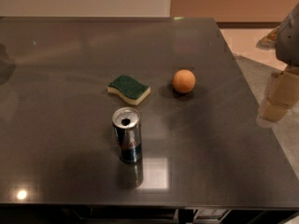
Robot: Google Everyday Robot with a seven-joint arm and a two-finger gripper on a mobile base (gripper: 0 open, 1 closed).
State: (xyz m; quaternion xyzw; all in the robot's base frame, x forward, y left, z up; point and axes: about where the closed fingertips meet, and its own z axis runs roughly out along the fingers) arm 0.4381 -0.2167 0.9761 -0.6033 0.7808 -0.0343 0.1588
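Note:
An opened silver and blue drink can (127, 134) stands upright near the middle of the dark grey table (56, 78). Behind it lies a green-topped yellow sponge (129, 89), flat on the table. An orange ball-shaped fruit (183, 81) rests to the right of the sponge. My gripper (275, 104) hangs at the far right of the view, beyond the table's right edge and over the floor. It holds nothing that I can see and touches none of the objects. The orange is the nearest object to it, well to its left.
The table's right edge (247, 92) runs diagonally between the objects and the gripper. Pale floor (243, 38) lies beyond that edge. A wall rises behind the table's far edge. Ceiling lights reflect on the tabletop at the front.

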